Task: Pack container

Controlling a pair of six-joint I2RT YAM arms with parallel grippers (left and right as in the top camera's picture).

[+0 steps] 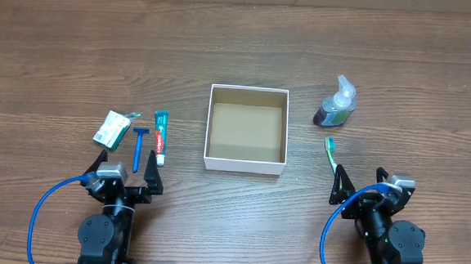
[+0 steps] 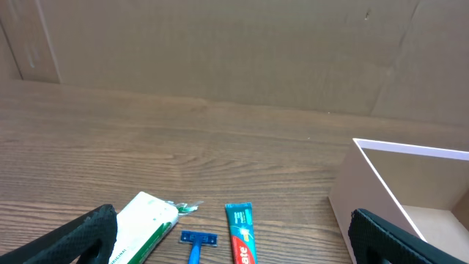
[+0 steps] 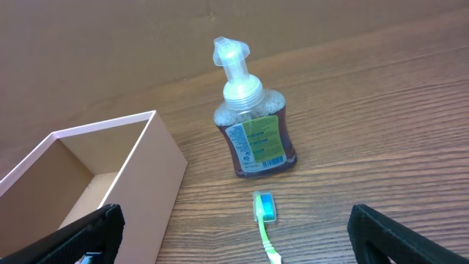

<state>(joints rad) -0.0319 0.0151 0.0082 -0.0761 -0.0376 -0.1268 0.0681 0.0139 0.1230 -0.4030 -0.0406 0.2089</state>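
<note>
Both arms crouch folded at the desk's (image 1: pixel 60 56) near edge, left fingers (image 2: pixel 73 238) and right fingers (image 3: pixel 410 235) spread, empty; one box (image 1: pixel 244 164) mid-desk; one packet (image 1: pixel 112 129) (perhaps soap), razor (image 1: pixel 139 146), tube (image 1: pixel 160 137) leftward; one bottle (image 1: pixel 336 108), toothbrush (image 1: pixel 332 154) rightward.

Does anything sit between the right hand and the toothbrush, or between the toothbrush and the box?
Nothing visible does. The toothbrush lies just ahead of the open right hand, with nothing between it and the container. The pump bottle stands farther back, off both lines.

The container (image 1: pixel 245 164) is seen white outside and brown inside, the razor (image 1: pixel 138 149) blue, the toothbrush (image 1: pixel 332 153) green.
</note>
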